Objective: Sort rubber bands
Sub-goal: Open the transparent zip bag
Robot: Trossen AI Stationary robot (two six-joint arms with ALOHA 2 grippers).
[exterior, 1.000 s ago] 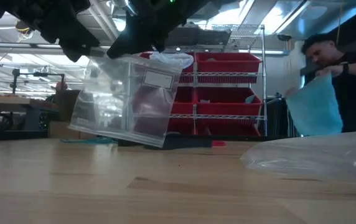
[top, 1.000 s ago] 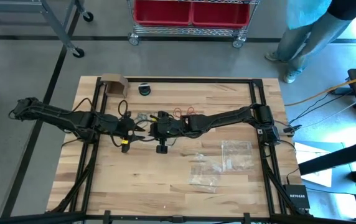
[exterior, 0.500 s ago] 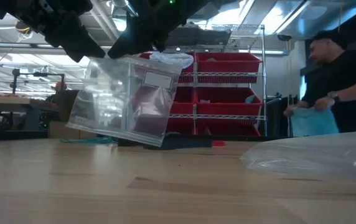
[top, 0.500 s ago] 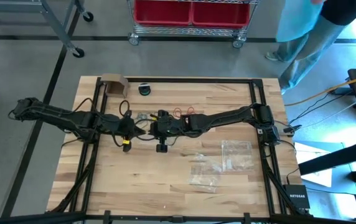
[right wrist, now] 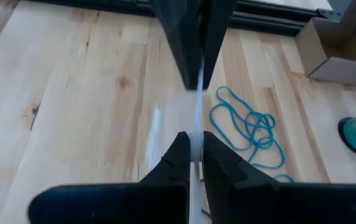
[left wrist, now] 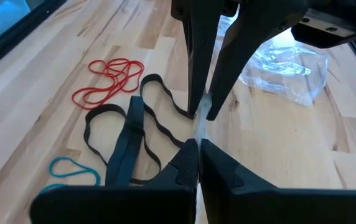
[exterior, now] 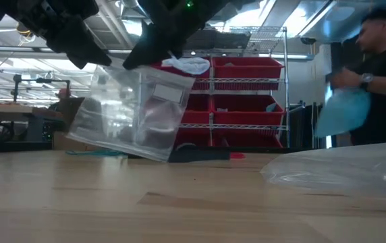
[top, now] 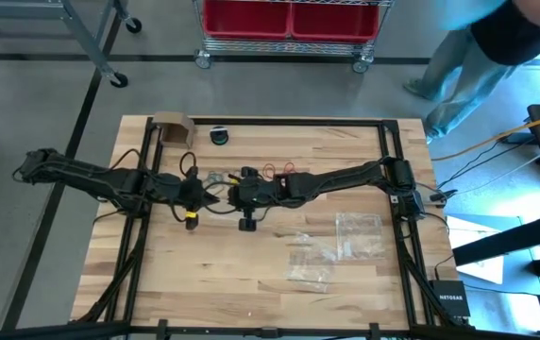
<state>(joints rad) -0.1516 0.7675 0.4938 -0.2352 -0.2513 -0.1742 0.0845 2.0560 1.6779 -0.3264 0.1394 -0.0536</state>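
Both grippers are pinching one clear zip bag (exterior: pixel 129 111) above the table (top: pixel 251 283): left gripper (left wrist: pixel 198 144) and right gripper (right wrist: pixel 196 138) clenched on its edge, while rubber bands (left wrist: pixel 125 118) are lying on the wood beneath.

My two arms meet mid-table and block the centre of the frame, a clear zip bag (exterior: pixel 129 111) hanging between them above the wood. Rubber bands (left wrist: pixel 125 121) lie under that spot. Loose bags (top: pixel 336 247) clutter the lower right. A cardboard piece (top: pixel 173 128) and a tape roll (top: pixel 219 135) sit upper left. The lower left planks (top: pixel 176 283) are free.
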